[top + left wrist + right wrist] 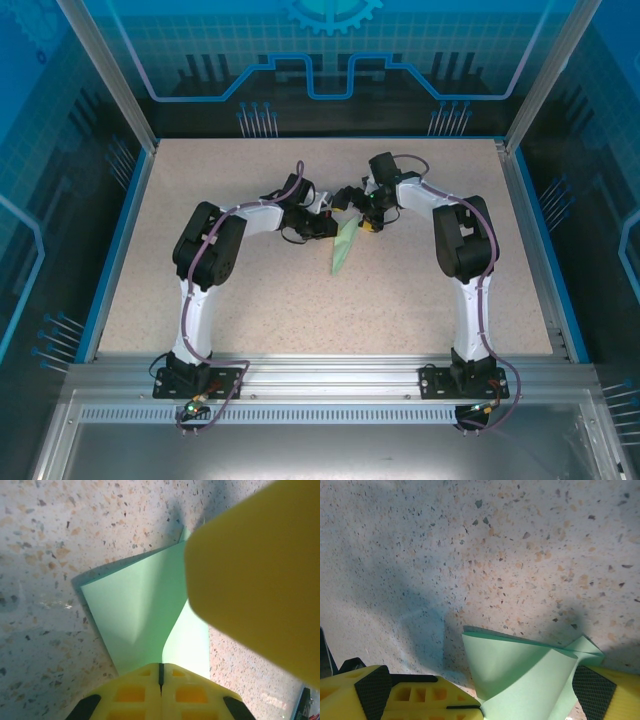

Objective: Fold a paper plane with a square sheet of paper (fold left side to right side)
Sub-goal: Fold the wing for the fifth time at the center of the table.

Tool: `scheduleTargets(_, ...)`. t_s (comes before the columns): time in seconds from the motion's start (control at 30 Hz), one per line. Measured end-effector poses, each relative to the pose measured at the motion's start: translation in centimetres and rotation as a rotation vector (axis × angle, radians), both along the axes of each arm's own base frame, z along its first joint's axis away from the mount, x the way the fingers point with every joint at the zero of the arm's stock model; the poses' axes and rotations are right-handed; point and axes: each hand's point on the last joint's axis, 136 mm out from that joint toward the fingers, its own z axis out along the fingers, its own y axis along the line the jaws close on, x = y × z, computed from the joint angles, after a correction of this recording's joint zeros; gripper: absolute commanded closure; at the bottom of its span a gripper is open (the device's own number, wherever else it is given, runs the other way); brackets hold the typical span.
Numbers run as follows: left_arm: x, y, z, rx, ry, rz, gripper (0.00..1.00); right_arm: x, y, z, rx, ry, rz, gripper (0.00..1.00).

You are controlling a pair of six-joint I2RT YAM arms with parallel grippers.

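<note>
No legible words, numbers, labels or brand marks, a blue gear emblem [333, 12] on the back panel [330, 60], without any lettering.

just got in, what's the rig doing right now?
Both arms are working a pale green paper at the middle of the table. The left gripper is shut, pinching the partly folded sheet. The right gripper is open with a curled flap between its fingers. The fold isn't pressed flat yet.
</note>
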Motion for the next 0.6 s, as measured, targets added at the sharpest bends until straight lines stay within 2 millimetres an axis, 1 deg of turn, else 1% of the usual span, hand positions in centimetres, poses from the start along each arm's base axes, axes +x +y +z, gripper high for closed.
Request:
scheduleTargets(0.43, 0.01, 0.00, 0.02, 0.000, 0.000, 0.001, 0.96, 0.02, 0.02, -0.01, 0.002, -0.004, 0.000, 0.01)
scheduleTargets(0.6, -0.16, -0.20, 0.00, 0.000, 0.001, -0.004, 0.96, -0.09, -0.15, 0.25, 0.022, -0.033, -0.005, 0.00)
